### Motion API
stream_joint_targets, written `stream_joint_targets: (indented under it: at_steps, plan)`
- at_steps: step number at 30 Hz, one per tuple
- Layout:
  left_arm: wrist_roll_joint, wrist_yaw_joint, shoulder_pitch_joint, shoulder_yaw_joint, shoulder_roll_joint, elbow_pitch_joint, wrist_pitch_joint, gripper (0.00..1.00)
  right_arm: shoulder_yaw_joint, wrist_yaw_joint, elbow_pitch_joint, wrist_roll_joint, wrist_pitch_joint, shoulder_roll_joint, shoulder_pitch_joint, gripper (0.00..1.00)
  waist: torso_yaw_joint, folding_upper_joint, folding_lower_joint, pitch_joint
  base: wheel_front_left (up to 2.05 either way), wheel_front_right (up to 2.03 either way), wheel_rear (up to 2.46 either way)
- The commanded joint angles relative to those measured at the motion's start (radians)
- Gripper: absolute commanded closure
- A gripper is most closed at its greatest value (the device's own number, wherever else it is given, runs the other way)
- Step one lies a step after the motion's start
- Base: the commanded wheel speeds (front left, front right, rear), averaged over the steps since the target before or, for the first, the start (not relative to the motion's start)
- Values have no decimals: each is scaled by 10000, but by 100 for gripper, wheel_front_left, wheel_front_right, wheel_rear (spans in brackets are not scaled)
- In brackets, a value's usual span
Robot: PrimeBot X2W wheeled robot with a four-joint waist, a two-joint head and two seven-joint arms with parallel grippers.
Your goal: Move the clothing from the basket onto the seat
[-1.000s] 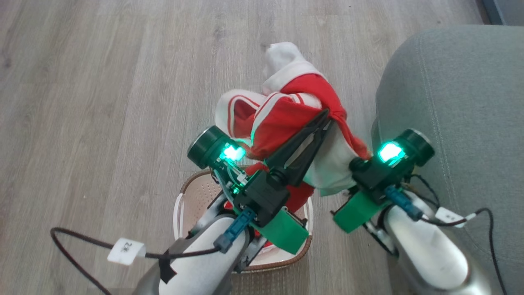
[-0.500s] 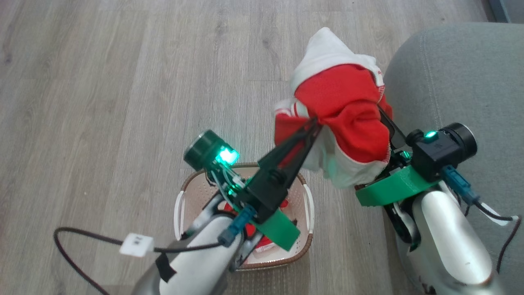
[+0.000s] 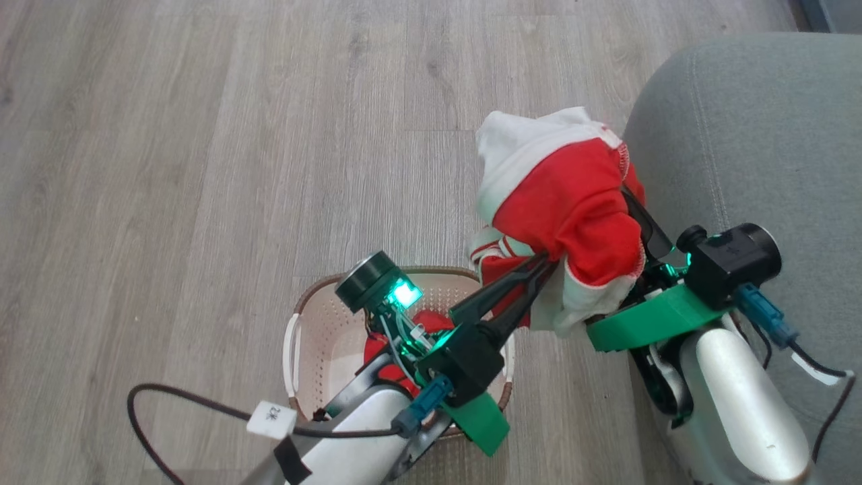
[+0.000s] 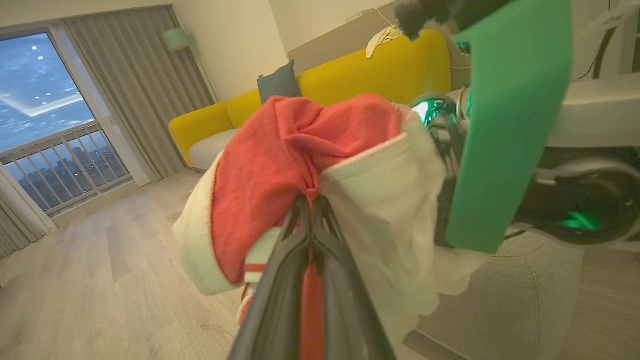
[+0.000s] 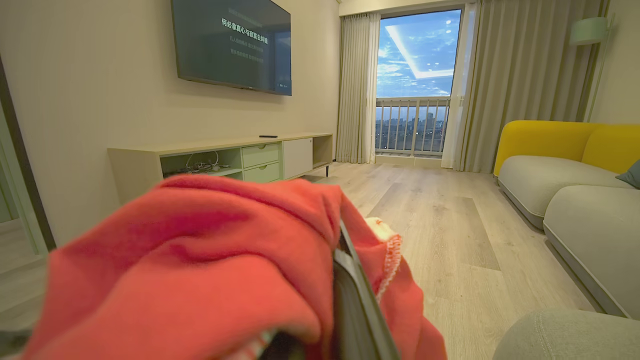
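Left gripper point(image 3: 549, 263) and right gripper point(image 3: 633, 205) clench the clothing point(image 3: 572, 202) over wood floor point(image 3: 236, 168) beside the seat point(image 3: 754, 135).

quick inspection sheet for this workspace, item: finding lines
surface: grey wood-look floor
job's things: red-and-white garment held up out of the basket, beside the seat and not yet on it; second garment lying in the basket
clutter: nothing seen
grippers: left pincer shut on the red-and-white garment; right pincer shut on it too
cables: tagged black cable loops over the floor by the left arm; blue-plugged cable at the right wrist
surroundings: yellow sofa, wall TV, low cabinet, balcony window
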Motion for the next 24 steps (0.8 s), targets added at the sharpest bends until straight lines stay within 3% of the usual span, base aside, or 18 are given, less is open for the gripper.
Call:
stream_joint_targets:
  at_steps: [1,2,3,4,5,6,24]
  plan:
    - [-84,37,-128,351,-10,-312,-47,100,201,-2,-320,77,-65,184,-202,100,-13,0,0,9,0,0,0]
    - [-137,64,-100,387,-15,-313,-47,100,202,-2,-318,87,-65,185,-210,100,-23,0,0,14,0,0,0]
    - [-163,97,-78,418,-21,-324,-47,71,197,-2,-321,99,-65,184,-219,100,-34,0,0,17,0,0,0]
    - [-169,128,-55,430,-25,-332,-47,57,175,-2,-338,103,-65,184,-227,100,-46,0,0,18,0,0,0]
    - [-168,156,-32,434,-29,-342,-47,18,131,-2,-380,85,-65,179,-240,100,-60,0,0,20,0,0,0]
    - [-163,183,-9,435,-33,-352,-47,0,84,-2,-422,67,-65,178,-246,100,-70,0,0,24,0,0,0]
    - [-185,222,627,755,138,-30,-47,0,-1669,-2,-751,5,-65,82,240,100,-132,0,0,31,0,0,0]
